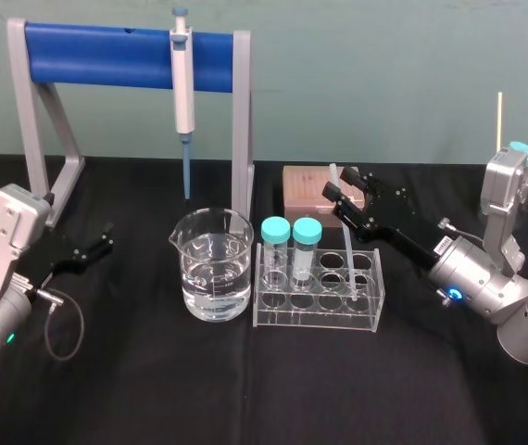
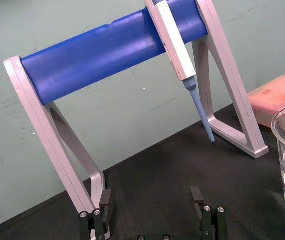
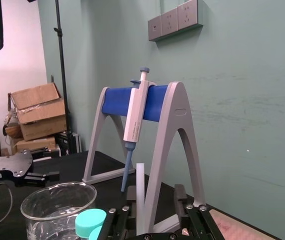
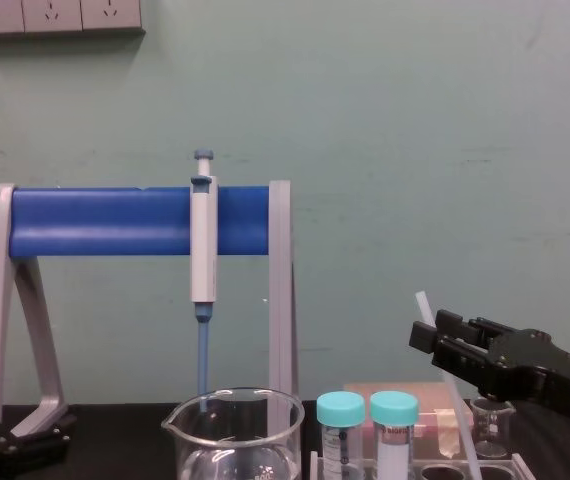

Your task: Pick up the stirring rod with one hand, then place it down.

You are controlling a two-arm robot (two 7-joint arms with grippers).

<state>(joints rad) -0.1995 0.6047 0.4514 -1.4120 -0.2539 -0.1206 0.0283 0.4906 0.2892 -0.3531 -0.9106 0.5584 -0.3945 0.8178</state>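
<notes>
Right claw (image 1: 345,191) is hovering open around the stirring rod (image 3: 140,195) in the tube rack (image 1: 320,311).

The stirring rod is standing tilted in the clear rack on the black tabletop (image 1: 245,389), just right of the two teal-capped tubes (image 1: 291,232), with its top poking up above the claw. The right claw's fingers (image 3: 180,199) are straddling the rod without pinching it, and one finger is sitting just beside it. The left claw (image 1: 93,250) is sitting parked at the far left, its fingers spread wide and holding nothing, near the foot of the blue-barred stand (image 1: 106,44). The pipette (image 1: 182,88) is hanging from that stand, behind the beaker (image 1: 213,269) of water.
</notes>
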